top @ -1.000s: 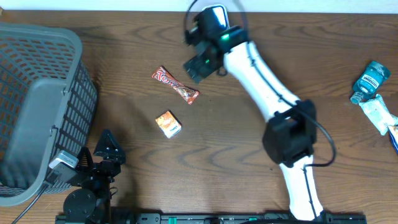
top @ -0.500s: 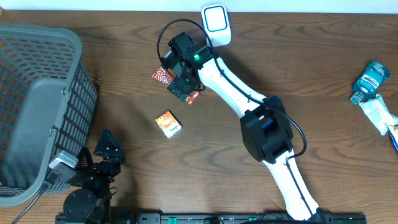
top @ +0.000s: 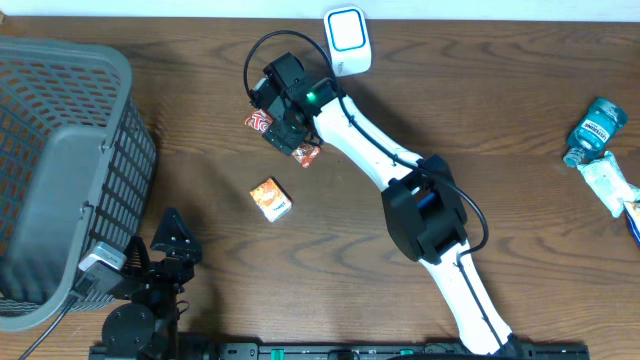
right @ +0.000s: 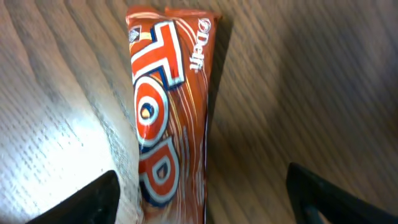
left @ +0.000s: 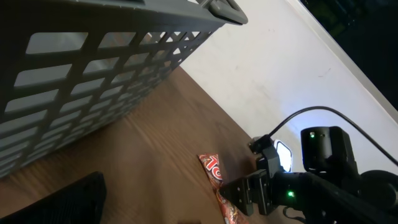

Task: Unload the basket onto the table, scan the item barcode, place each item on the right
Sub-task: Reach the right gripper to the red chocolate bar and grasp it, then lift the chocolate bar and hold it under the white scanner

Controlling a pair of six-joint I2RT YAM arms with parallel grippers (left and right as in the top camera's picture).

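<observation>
Now, your right hand point(top: 284, 134) is low over the candy bar point(top: 307, 154), in the far middle part of the table point(top: 500, 100). From above, the hand covers the middle of the bar, and only the two ends of the red wrapper show, one on the far-left side and one on the near-right side. In the right wrist view the candy bar point(right: 168, 124) lies flat on the wood with its printed front side up, with big "TOP" letters and a smaller "Delfi" at the far end. The two dark fingers point(right: 93, 199) stand wide apart, one at each side of the bar. The left one is just beside the wrapper and the right one is well apart from it. So the hand is open around the bar and does not grip it.

The white scanner point(top: 347, 27) stands at the far edge of the table, just behind the right arm and near the bar.

Your left hand point(top: 175, 232) is at the near-left side, beside the grey basket point(top: 60, 170). It is open and nothing is in it. Its wrist view looks past the basket point(left: 93, 62) toward the bar and the right hand.

A small orange box point(top: 271, 199) lies between the two hands, well apart from the bar. At the far right of the table you have a blue bottle point(top: 595, 128) and a white tube point(top: 608, 186), close together.
</observation>
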